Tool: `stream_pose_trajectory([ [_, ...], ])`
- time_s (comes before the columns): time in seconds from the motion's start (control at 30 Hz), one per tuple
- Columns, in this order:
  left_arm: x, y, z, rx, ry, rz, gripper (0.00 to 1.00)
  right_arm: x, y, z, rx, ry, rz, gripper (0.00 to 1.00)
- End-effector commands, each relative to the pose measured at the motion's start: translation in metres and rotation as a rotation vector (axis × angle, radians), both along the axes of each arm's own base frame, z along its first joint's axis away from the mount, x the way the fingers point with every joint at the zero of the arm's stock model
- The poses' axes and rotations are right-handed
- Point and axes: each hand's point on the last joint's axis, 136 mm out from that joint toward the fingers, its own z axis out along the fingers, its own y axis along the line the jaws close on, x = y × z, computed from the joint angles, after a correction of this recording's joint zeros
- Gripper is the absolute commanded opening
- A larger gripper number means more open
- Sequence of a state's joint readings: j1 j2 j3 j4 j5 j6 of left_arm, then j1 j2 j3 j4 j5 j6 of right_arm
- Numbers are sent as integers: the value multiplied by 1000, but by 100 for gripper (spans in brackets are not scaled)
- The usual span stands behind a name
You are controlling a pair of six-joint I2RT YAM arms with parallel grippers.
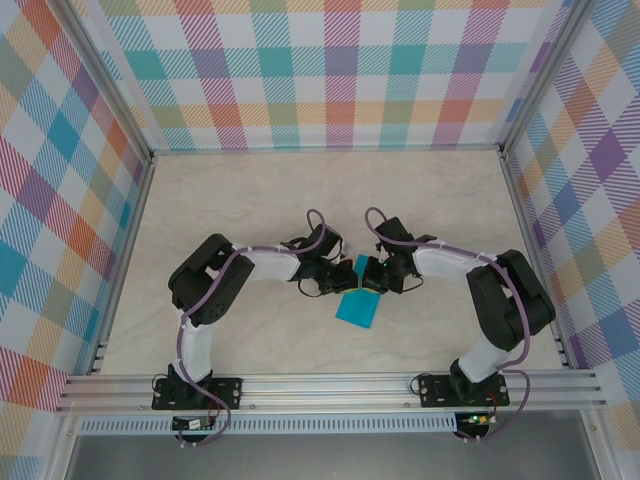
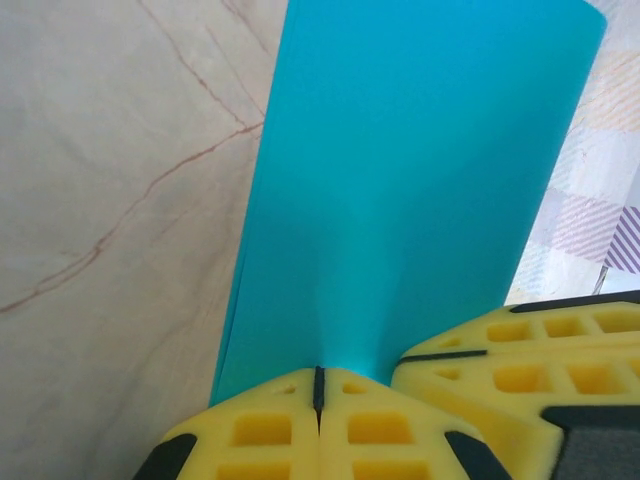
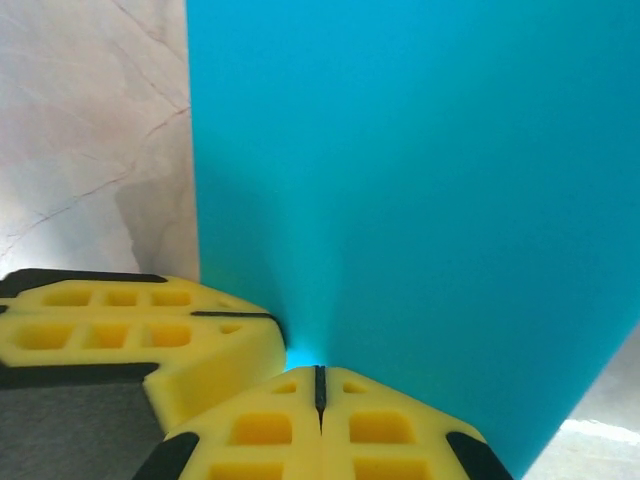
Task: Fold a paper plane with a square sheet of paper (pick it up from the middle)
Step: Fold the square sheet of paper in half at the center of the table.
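The square sheet of paper point(image 1: 357, 310) is plain teal and lies between the two arms at the table's middle. My left gripper point(image 1: 345, 282) pinches it near the middle from the left. My right gripper point(image 1: 372, 283) pinches it near the middle too from the right, close beside the left one. In the left wrist view my left gripper point(image 2: 319, 385) is shut on the sheet point(image 2: 420, 180), whose left edge looks doubled. In the right wrist view my right gripper point(image 3: 320, 385) is shut on the sheet point(image 3: 420, 180). The paper plane is out of view.
The marbled table point(image 1: 240, 200) is fenced by aluminium rails point(image 1: 330, 385) at the front and checked walls point(image 1: 330, 70) on three sides. In each wrist view, the other gripper's yellow fingers point(image 2: 520, 350) point(image 3: 140, 335) crowd in beside the pinch.
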State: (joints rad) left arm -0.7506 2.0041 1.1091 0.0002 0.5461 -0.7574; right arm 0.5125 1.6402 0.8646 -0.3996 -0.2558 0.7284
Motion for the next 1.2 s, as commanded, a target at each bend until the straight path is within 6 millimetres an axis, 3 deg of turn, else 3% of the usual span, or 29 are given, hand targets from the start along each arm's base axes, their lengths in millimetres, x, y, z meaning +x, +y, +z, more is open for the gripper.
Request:
stream_pose_trajectory([
  [0.0,-36,65,-86,345,144,43,0,-3,-5,-7,-20,6,-8,0],
  [0.27,-39,74,-86,384,143,60,0,-12,-20,-16,15,16,-27,0],
  [0.57,-43,83,-90,416,152,70,0,-25,-50,-21,69,26,-92,0],
  [0.7,-42,80,-89,399,149,70,0,-18,-60,-10,91,-10,-127,0],
  [0.93,-38,73,-84,377,143,62,0,14,-24,44,278,-167,-49,0],
  [1.07,-38,73,-84,385,145,66,0,22,-1,39,321,-155,4,0],
  [1.17,-39,75,-84,392,151,70,0,30,1,28,319,-152,-3,0],
])
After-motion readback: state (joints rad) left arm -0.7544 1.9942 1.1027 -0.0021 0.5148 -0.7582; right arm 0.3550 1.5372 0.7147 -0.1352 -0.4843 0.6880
